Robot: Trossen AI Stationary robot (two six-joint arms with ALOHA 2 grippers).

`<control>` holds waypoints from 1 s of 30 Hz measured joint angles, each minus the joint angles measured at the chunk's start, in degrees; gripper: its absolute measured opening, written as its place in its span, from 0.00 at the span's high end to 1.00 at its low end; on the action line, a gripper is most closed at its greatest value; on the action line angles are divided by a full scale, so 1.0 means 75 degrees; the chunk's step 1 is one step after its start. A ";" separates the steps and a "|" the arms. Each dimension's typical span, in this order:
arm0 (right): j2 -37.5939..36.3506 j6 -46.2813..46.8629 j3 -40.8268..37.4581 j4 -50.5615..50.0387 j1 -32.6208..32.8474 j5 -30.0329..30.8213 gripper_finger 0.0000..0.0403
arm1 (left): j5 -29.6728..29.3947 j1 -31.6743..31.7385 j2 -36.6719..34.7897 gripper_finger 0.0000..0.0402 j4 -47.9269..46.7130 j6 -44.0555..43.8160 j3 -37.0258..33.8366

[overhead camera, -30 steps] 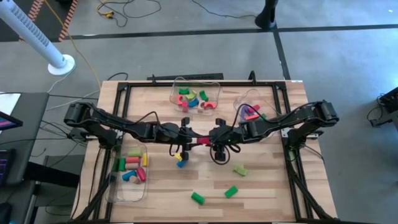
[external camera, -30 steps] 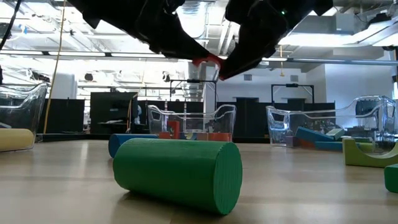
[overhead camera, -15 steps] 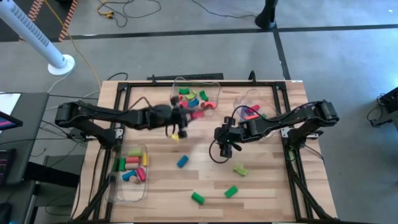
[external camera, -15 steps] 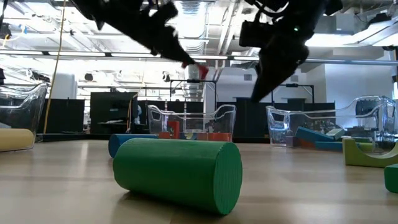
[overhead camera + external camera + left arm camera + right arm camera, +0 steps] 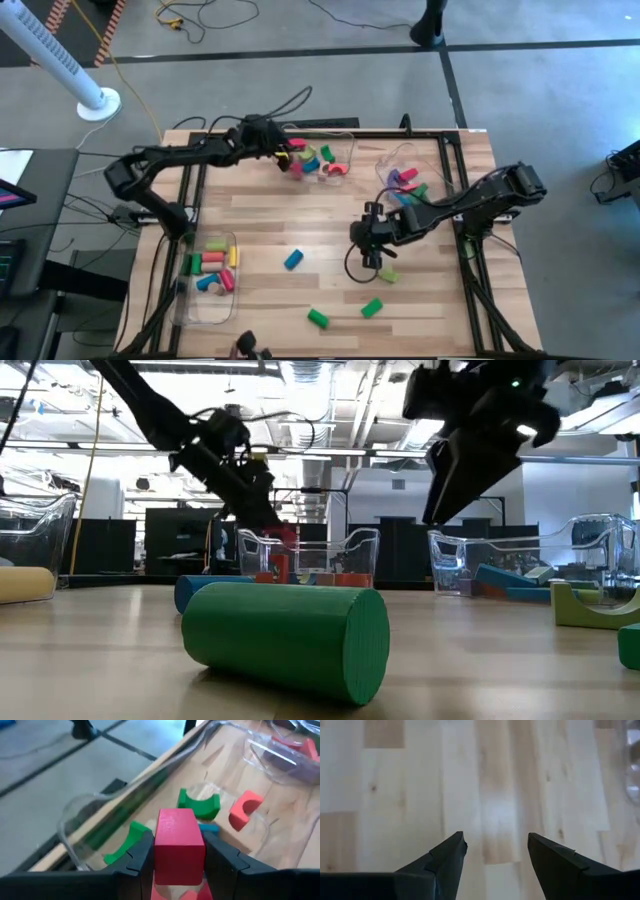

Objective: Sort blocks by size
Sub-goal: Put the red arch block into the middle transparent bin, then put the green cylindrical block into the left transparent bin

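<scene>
left gripper: clamped, raised at far edge | right gripper: spread, mid-table

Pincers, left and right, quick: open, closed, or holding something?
Left pincer: closed on a red block, over the rear clear bin.
Right pincer: open, empty, above bare table.

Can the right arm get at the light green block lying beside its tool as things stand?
Probably yes. The right tool is open and empty above bare table, and the light green block lies loose right beside it with nothing between.
</scene>
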 joint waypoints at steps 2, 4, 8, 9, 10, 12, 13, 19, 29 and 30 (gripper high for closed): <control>0.0000 0.0062 0.0000 0.0003 0.0120 0.0000 0.38 | 0.0181 0.0080 0.0183 0.69 -0.0006 -0.0018 0.0030; 0.0000 0.0139 0.0000 0.0009 0.0217 -0.0003 0.38 | 0.0231 0.0078 0.0318 0.65 -0.0056 -0.0020 0.0107; 0.0000 0.0219 0.0000 0.0012 0.0321 -0.0003 0.38 | 0.0258 -0.0066 0.0465 0.50 -0.0219 0.0128 0.0360; 0.0000 0.0222 0.0000 0.0012 0.0321 -0.0003 0.38 | 0.0255 -0.0101 0.0468 0.48 -0.0272 0.0170 0.0400; 0.0000 0.0222 0.0000 0.0012 0.0321 -0.0003 0.38 | 0.0256 -0.0142 0.0468 0.46 -0.0331 0.0197 0.0457; 0.0000 0.0275 0.0000 0.0010 0.0349 -0.0003 0.38 | 0.0255 -0.0207 0.0465 0.44 -0.0335 0.0210 0.0573; 0.0000 0.0285 0.0000 0.0011 0.0369 -0.0003 0.38 | 0.0255 -0.0232 0.0458 0.43 -0.0339 0.0212 0.0614; 0.0003 0.0282 0.0000 0.0022 0.0527 -0.0003 0.38 | 0.0247 -0.0406 0.0448 0.42 -0.0582 0.0216 0.0852; 0.0032 -0.0335 -0.0006 0.0736 0.0881 -0.0003 0.38 | 0.0949 -0.1273 0.0014 0.42 -0.3454 0.0375 0.1460; 0.0032 -0.0453 -0.0006 0.0849 0.0898 -0.0003 0.38 | 0.1064 -0.1439 -0.0108 0.42 -0.3696 0.0385 0.1457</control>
